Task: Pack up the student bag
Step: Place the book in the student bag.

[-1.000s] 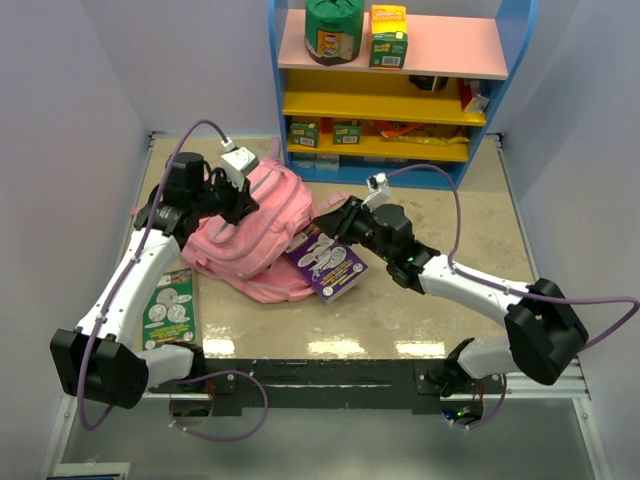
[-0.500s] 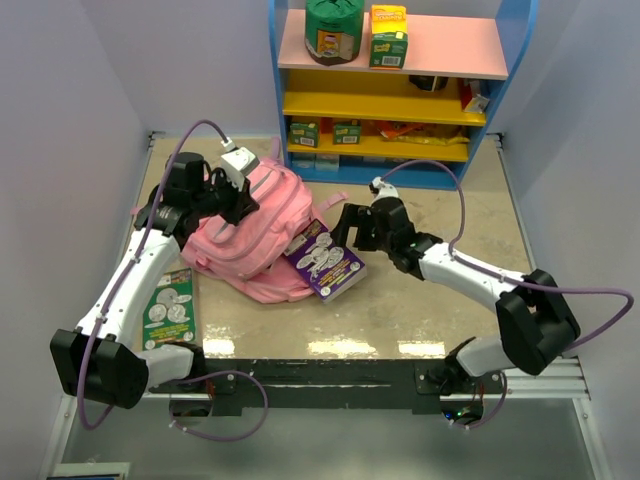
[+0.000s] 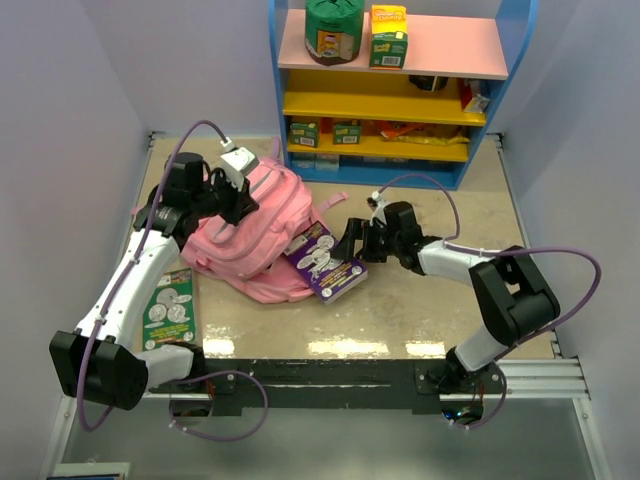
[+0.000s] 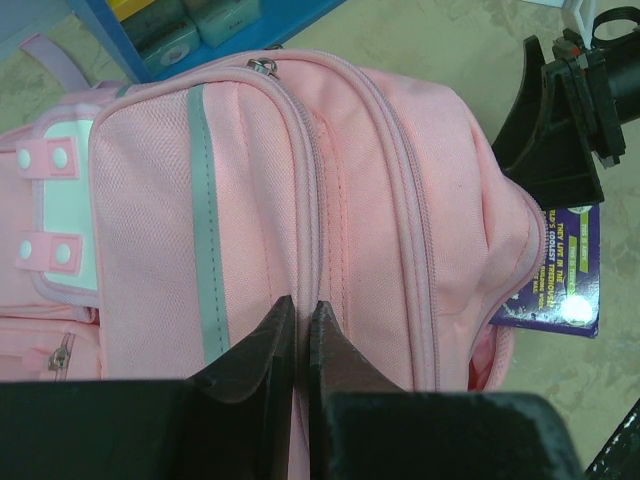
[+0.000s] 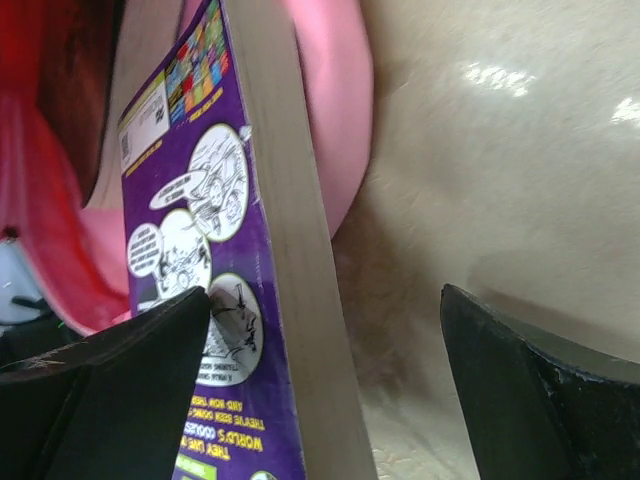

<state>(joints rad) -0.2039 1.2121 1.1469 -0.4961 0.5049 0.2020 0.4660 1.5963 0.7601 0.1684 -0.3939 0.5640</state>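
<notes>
Top external view: the student bag (image 3: 250,235) lies flat on the table (image 3: 420,310) with its front pockets up. Its long axis runs on a slant from the far end under the left gripper (image 3: 240,203) down to the near end. The open mouth faces sideways at the right gripper (image 3: 352,240), and a purple book (image 3: 327,262) pokes out of it.

The left arm reaches forward with a bent elbow and its wrist turned in over the bag. On the left wrist cam its fingers (image 4: 262,345) are pinched together on the fabric ridge between the two zips, so it's gripping the bag.

The right arm is folded up tight, with the forearm low and pointing across at the bag's mouth. Its jaws are spread wide with the book's page edge between them, holding nothing.
</notes>
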